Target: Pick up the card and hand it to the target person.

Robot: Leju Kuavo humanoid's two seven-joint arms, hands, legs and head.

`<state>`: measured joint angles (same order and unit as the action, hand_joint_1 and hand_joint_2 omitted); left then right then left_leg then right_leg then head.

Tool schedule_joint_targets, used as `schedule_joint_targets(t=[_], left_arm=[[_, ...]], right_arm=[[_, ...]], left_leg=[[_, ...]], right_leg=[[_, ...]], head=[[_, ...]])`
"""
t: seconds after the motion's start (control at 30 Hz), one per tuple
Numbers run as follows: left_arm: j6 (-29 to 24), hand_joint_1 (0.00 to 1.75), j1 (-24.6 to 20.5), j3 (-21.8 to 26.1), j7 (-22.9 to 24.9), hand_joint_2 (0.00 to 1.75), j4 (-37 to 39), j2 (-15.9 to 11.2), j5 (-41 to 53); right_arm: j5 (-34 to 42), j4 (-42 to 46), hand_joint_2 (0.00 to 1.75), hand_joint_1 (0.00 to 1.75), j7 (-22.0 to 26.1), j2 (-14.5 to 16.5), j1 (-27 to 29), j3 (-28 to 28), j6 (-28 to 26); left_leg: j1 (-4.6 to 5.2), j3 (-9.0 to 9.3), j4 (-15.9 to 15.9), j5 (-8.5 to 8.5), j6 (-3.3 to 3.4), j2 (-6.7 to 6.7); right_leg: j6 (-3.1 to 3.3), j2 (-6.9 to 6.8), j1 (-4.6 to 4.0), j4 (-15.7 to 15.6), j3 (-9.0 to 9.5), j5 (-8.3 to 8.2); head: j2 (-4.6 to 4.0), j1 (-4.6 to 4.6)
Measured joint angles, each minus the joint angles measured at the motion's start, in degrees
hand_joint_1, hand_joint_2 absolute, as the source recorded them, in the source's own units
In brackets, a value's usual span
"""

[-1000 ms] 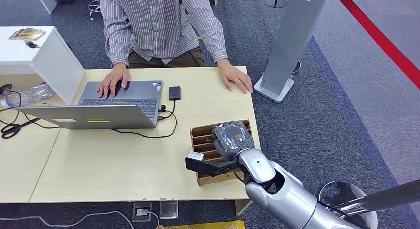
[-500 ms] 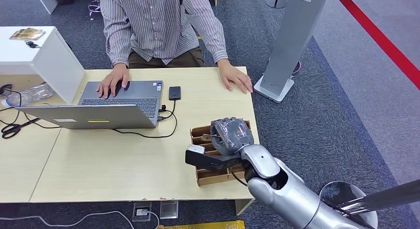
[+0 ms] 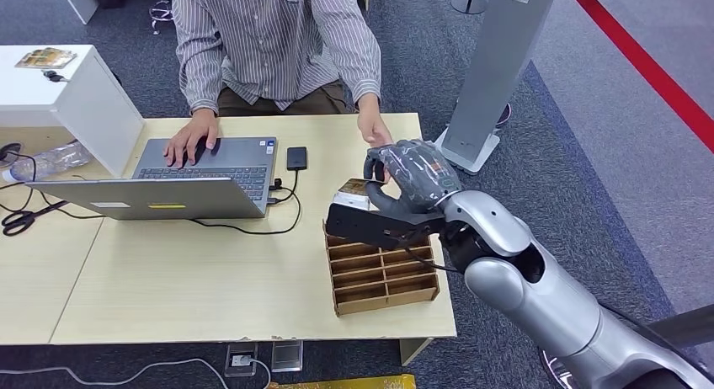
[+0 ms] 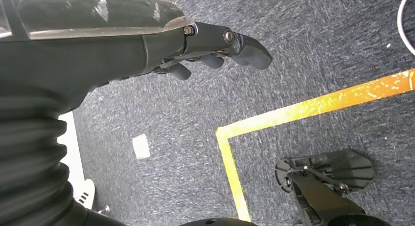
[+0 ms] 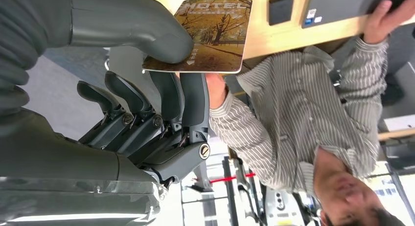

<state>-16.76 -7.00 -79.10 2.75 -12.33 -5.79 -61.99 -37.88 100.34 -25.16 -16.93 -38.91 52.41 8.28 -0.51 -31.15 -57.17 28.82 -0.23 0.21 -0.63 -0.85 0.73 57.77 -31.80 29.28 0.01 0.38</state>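
Above the far end of the slotted wooden card rack (image 3: 380, 267), near the right edge of the desk (image 3: 168, 271), the right hand (image 3: 410, 180) was raised clear of the slots. It pinched the card (image 5: 205, 35) between thumb (image 5: 147, 28) and fingers (image 5: 193, 96); the remaining fingers curled below it. The card showed an autumn tree scene with the word HOTEL printed on one edge; in the head view it appeared as a small brown rectangle (image 3: 354, 189) just left of the hand.

Person (image 3: 269, 44): seated at the far side of the desk, striped shirt. One hand (image 3: 192, 138) rested on the laptop keyboard; the other hand (image 3: 373, 130) was lifted beside the robot's right hand, just beyond it. Whether it touched the card could not be told.

Laptop (image 3: 185, 178): open, left of the rack, cable trailing across the desk.

Black phone (image 3: 296, 157): flat on the desk, just right of the laptop.

Left hand (image 4: 215, 47): hung over grey carpet with a yellow floor line (image 4: 293, 113), fingers loosely curled in, holding nothing.

Grey pillar (image 3: 497, 69): standing on carpet right of the desk.
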Motion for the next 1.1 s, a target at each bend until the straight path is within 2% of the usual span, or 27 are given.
schedule_joint_targets(t=[0.07,0.13,0.23,0.4,0.57,0.7,0.83,0.97,1.1], left_arm=[[0.0,0.0,0.0,0.0,0.0,1.75,0.0,0.0,0.0],[0.1,0.0,0.0,0.0,0.0,1.75,0.0,0.0,0.0],[0.1,0.0,-0.2,0.0,0.0,1.75,0.0,0.1,0.1],[0.5,0.0,-0.9,0.0,0.1,1.75,0.0,0.4,1.3],[0.7,0.0,-1.6,-0.2,0.6,1.75,0.0,0.6,2.1],[1.4,0.0,-1.9,-0.6,0.7,1.75,0.0,0.7,2.3],[2.3,0.0,-1.8,-0.9,0.2,0.0,0.0,0.6,2.1],[1.5,0.0,-1.6,-0.9,-0.2,0.0,0.0,0.6,1.5],[0.4,0.0,-0.9,-0.9,-0.3,0.0,0.0,0.6,0.5]], right_arm=[[-1.2,0.3,1.75,1.69,1.0,0.0,-0.2,0.0,-1.1],[-3.7,-0.1,1.75,1.69,3.0,0.3,-0.2,0.0,-4.4],[-6.6,-2.4,1.75,1.69,7.3,1.5,-0.2,0.0,-12.0],[-8.7,-10.0,1.75,1.69,15.4,4.1,0.2,0.0,-27.7],[-10.3,-17.2,1.75,1.69,18.3,6.0,0.9,0.1,-35.4],[-10.4,-21.7,1.75,0.0,19.1,7.2,1.6,0.4,-37.3],[-9.5,-24.9,1.75,0.0,19.2,8.0,2.0,0.8,-37.9],[-6.9,-26.3,1.75,0.0,18.7,8.4,2.2,1.0,-38.7],[-0.8,-26.2,1.75,0.0,18.5,8.4,2.7,1.1,-38.8]], left_leg=[[0.0,-0.01,0.0,0.0,0.0,0.0],[0.0,-0.02,0.0,0.0,0.0,0.0],[0.0,-0.02,0.0,0.0,0.0,-0.01],[0.0,-0.03,0.0,0.0,0.0,-0.02],[0.0,-0.02,0.0,0.0,0.0,-0.02],[0.0,-0.02,0.0,0.0,0.0,-0.02],[0.0,-0.03,0.0,0.0,0.0,-0.02],[0.0,-0.03,0.0,0.0,0.0,-0.02],[0.0,-0.02,0.0,0.0,0.0,-0.01]], right_leg=[[0.0,0.0,0.0,0.0,0.01,0.0],[0.0,0.0,0.0,0.0,0.02,0.0],[0.0,-0.01,0.0,0.0,0.02,0.0],[0.0,-0.03,0.0,0.0,0.02,0.0],[0.0,-0.02,0.0,0.0,0.02,0.0],[0.0,-0.02,0.0,0.0,0.02,0.0],[0.0,-0.02,0.0,0.0,0.01,0.0],[0.0,-0.02,0.0,0.0,0.01,0.0],[0.0,-0.02,0.0,0.0,-0.01,0.0]], head=[[-0.01,0.01],[-0.01,0.04],[-0.01,0.06],[0.0,0.02],[-0.01,0.06],[-0.01,0.06],[-0.01,0.01],[-0.01,0.03],[0.0,0.05]])
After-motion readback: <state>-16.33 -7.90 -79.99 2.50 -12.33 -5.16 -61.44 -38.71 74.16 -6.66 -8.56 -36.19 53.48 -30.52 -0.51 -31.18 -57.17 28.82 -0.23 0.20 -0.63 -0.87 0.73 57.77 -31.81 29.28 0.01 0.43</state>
